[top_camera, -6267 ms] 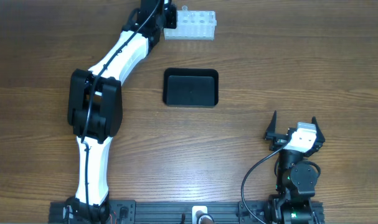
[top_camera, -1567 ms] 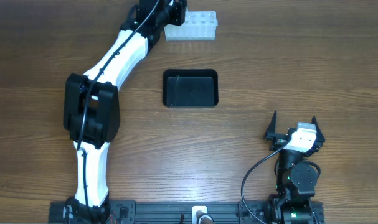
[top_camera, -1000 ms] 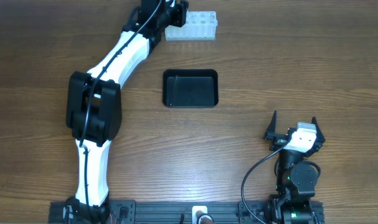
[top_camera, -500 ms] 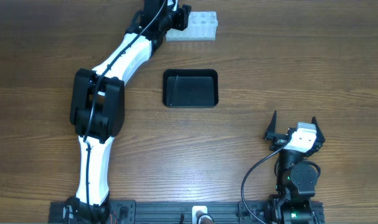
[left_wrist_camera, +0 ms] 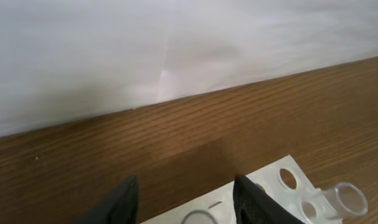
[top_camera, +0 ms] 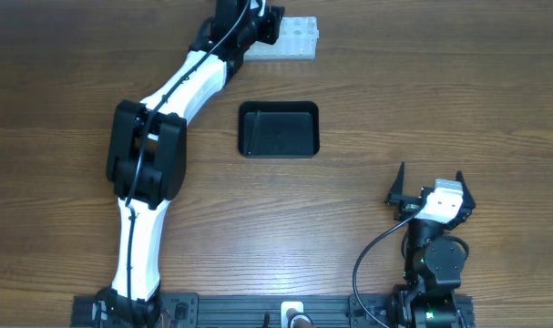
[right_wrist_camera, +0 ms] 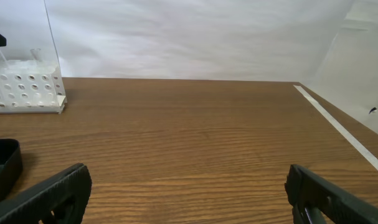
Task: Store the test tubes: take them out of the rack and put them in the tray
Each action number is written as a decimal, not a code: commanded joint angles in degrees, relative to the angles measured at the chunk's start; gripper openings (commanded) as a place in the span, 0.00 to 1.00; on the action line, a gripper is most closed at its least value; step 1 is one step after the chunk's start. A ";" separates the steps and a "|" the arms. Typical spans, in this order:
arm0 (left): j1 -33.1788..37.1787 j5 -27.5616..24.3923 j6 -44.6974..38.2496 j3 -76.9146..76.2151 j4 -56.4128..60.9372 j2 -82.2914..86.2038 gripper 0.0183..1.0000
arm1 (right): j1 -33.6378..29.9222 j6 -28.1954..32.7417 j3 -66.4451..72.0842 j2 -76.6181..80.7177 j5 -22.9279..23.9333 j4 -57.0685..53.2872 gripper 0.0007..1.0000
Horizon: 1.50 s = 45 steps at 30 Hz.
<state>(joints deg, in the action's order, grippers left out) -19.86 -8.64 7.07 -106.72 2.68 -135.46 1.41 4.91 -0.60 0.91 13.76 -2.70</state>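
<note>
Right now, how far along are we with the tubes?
Done: nothing I can confirm; the tray looks empty. In hand: the left gripper is open over the rack. Left: a test tube stands in the rack, to be moved.

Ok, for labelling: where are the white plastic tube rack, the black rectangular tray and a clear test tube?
White plastic tube rack (top_camera: 299, 41), top view, holed top.
Black rectangular tray (top_camera: 285, 132), top view, bare floor.
Clear test tube (left_wrist_camera: 345, 200), left wrist view, open end.

Bright even light, faint soft shadows
</note>
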 commanded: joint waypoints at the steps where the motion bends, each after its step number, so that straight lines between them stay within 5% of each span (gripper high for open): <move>1: 0.07 -0.70 -0.87 0.00 -0.46 -2.27 0.46 | -0.35 0.04 0.28 -0.26 0.87 -0.09 0.99; 33: 0.85 0.57 -0.24 0.00 -0.11 -2.29 0.47 | -0.35 0.04 0.28 -0.26 0.87 -0.09 0.99; 45: 0.42 0.57 -0.26 0.00 -0.13 -2.29 0.31 | -0.35 0.07 0.28 -0.26 0.87 -0.07 0.99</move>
<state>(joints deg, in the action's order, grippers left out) -19.53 -8.38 7.07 -106.72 2.48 -136.62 1.41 4.95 -0.60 0.91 13.76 -2.70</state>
